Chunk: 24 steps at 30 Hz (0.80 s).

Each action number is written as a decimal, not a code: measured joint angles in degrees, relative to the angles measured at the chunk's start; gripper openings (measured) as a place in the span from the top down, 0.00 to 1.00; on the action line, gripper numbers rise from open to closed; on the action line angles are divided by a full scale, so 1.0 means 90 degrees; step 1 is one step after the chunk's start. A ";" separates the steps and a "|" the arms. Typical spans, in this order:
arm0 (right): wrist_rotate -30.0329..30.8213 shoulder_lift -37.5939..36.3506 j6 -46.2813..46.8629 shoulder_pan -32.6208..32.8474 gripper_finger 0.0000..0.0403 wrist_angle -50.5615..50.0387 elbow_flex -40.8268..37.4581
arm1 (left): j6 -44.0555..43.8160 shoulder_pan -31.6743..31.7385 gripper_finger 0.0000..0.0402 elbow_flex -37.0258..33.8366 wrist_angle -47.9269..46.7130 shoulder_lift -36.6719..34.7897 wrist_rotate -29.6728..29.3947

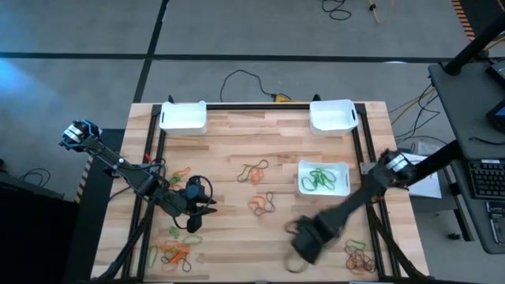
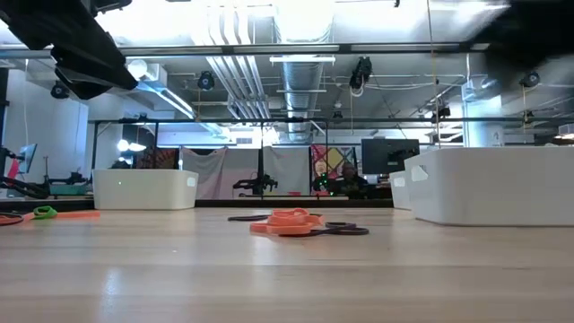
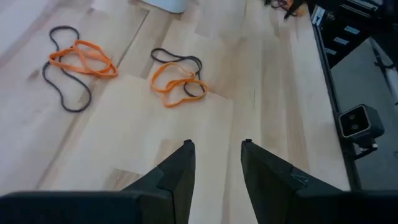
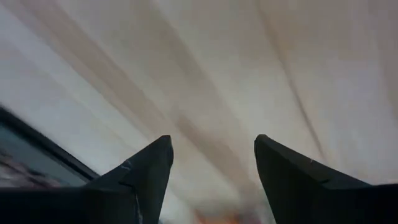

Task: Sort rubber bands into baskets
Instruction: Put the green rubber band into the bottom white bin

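Both dark fingers of my right gripper (image 4: 211,165) stand wide over the bench (image 1: 237,126), empty. Left gripper (image 3: 216,163): a narrow gap, nothing held. Orange and dark rubber bands (image 3: 177,76) lie tangled mid-bench, green ones fill one basket (image 1: 323,177). Limp, light, snag-prone, I judge; pinch one strand.

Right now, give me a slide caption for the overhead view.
Green rubber bands fill one basket; two baskets sit empty as the open right gripper sweeps toward the table's front edge.

orange, dark rubber bands (image 3: 177,78) on table (image 3: 273,93)
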 joint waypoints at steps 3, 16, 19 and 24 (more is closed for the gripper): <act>-0.0510 -0.0005 0.0736 0.0502 0.46 -0.0194 -0.0362 | 0.0121 0.0005 0.71 -0.0002 0.0007 0.0000 -0.0073; -0.1310 -0.0170 0.1641 0.0873 0.55 0.0483 -0.1801 | 0.0048 0.0005 0.71 -0.0002 0.0085 0.0000 -0.0017; -0.1370 -0.0208 0.1589 0.0846 0.58 0.0704 -0.2026 | 0.0006 0.0005 0.71 -0.0002 0.0083 0.0000 -0.0017; -0.1290 -0.0214 0.1360 0.0798 0.64 0.0846 -0.2257 | -0.0017 0.0005 0.71 0.0000 0.0085 0.0012 -0.0015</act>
